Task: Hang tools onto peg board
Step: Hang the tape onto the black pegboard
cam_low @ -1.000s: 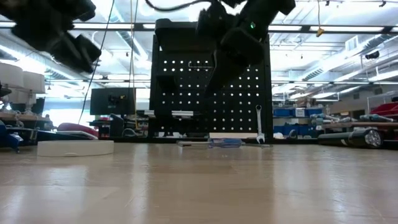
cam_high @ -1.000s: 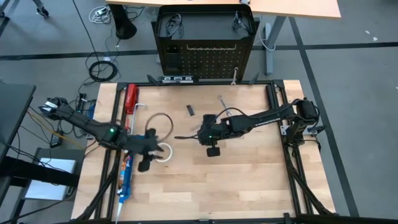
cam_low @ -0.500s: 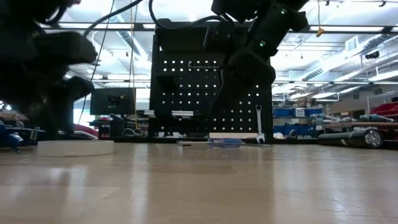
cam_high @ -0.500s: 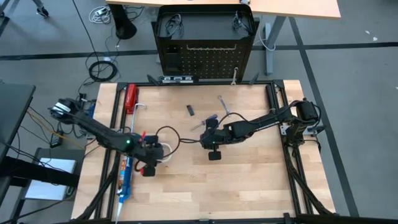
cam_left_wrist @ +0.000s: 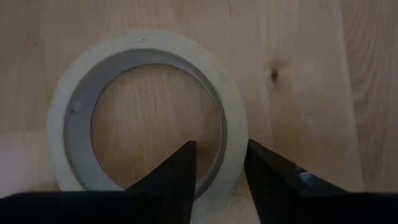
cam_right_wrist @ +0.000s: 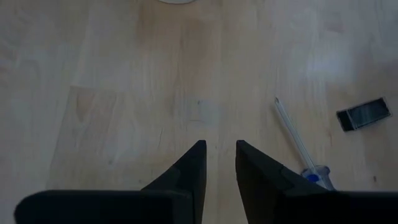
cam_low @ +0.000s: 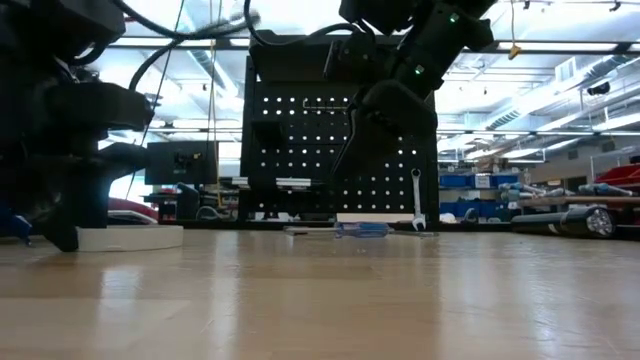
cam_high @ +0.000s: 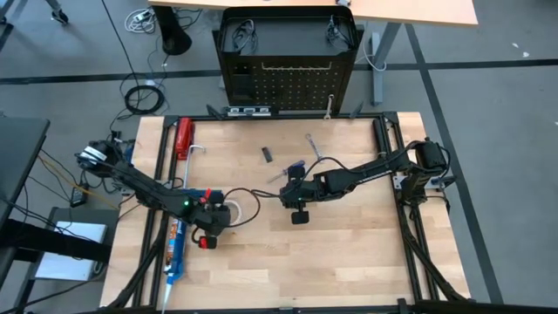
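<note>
The white tape roll (cam_left_wrist: 149,118) lies flat on the wooden table at the left (cam_high: 232,209). My left gripper (cam_left_wrist: 221,155) is down over the roll's near side, open, with one finger inside the ring and one outside it. My right gripper (cam_right_wrist: 221,149) hovers over bare wood at the table's middle (cam_high: 284,190), pointing toward the left; its fingers stand a little apart with nothing between them. A blue-handled screwdriver (cam_high: 293,168) and a silver wrench (cam_high: 313,145) lie flat behind it. The peg board (cam_high: 292,83) stands upright beyond the far edge, and one wrench (cam_low: 416,200) hangs on it. My left gripper straddles the tape roll's wall (cam_left_wrist: 231,140) from above, slanting down. The inner finger (cam_left_wrist: 180,171) stands clear of the ring's inside. The outer finger (cam_left_wrist: 267,174) is right at the outer rim, and I cannot tell whether it touches. The roll lies flat on the table.
A red-handled tool (cam_high: 183,138) lies at the far left corner. A long blue caulking gun (cam_high: 177,249) lies along the left rail, close to my left arm. A small black piece (cam_high: 268,154) sits near the screwdriver. The table's near half is bare wood apart from the caulking gun.
My left gripper has come down and tipped steeply toward the table, ending over the tape roll with its fingers on either side of the roll's wall. My right gripper has sunk a little over the table's middle. The roll has stayed where it was.
</note>
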Motion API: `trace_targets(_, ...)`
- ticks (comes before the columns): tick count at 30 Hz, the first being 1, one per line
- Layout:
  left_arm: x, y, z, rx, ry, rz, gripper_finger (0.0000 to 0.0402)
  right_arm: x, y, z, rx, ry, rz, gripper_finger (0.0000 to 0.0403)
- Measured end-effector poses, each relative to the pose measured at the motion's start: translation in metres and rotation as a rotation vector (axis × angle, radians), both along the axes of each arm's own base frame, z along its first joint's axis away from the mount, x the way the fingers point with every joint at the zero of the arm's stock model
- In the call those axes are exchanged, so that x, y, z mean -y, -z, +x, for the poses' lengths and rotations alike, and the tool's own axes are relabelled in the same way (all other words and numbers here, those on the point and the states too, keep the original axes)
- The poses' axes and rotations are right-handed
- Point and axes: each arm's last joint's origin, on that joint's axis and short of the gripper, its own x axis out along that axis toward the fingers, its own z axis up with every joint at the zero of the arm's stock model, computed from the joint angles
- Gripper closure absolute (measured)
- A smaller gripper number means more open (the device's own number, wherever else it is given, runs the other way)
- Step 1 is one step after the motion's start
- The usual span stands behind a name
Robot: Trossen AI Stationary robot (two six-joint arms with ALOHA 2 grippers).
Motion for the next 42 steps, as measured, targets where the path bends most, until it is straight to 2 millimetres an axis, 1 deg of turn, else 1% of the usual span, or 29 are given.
trace_targets(2, 0.0, 0.0, 0.0, 0.0, 0.013, 0.0, 0.0298, 0.0, 0.0, 0.0, -0.001, 0.0, 0.0, 0.0312)
trace_targets(6, 0.001, -0.003, 0.002, -0.003, 0.015, 0.009, 0.0374, 0.0, 0.001, -0.002, -0.023, 0.0, -0.003, 0.0312)
trace_targets(8, 0.0, -0.008, 0.004, -0.004, 0.01, 0.072, 0.0376, 0.001, 0.001, -0.005, -0.053, 0.014, -0.026, 0.0313)
trace_targets(11, 0.0, -0.025, 0.011, 0.024, 0.004, 0.206, 0.0372, 0.004, -0.006, -0.012, -0.077, 0.057, -0.082, 0.0315)
trace_targets(15, -0.006, -0.05, 0.019, 0.034, 0.014, 0.436, 0.0371, 0.006, -0.021, -0.022, -0.066, 0.101, -0.112, 0.0317)
trace_targets(18, -0.015, -0.067, 0.026, 0.05, -0.01, 0.642, 0.0373, 0.008, -0.035, -0.028, -0.03, 0.13, -0.132, 0.0317)
trace_targets(20, -0.021, -0.077, 0.03, 0.059, -0.015, 0.757, 0.0372, 0.009, -0.041, -0.033, 0.004, 0.143, -0.142, 0.0317)
trace_targets(24, -0.031, -0.089, 0.038, 0.057, -0.028, 0.901, 0.037, 0.012, -0.046, -0.049, 0.051, 0.197, -0.146, 0.0319)
trace_targets(28, -0.041, -0.094, 0.041, 0.027, -0.045, 1.083, 0.037, 0.016, -0.048, -0.069, 0.116, 0.295, -0.188, 0.0324)
trace_targets(30, -0.046, -0.094, 0.041, 0.001, -0.052, 1.125, 0.037, 0.018, -0.05, -0.078, 0.168, 0.333, -0.19, 0.0325)
trace_targets(35, -0.057, -0.095, 0.043, -0.022, -0.095, 1.132, 0.037, 0.019, -0.054, -0.096, 0.257, 0.349, -0.166, 0.0328)
trace_targets(40, -0.062, -0.095, 0.044, -0.03, -0.117, 1.134, 0.037, 0.02, -0.056, -0.11, 0.278, 0.347, -0.164, 0.0328)
trace_targets(42, -0.065, -0.095, 0.045, -0.045, -0.117, 1.153, 0.037, 0.02, -0.061, -0.113, 0.296, 0.335, -0.171, 0.033)
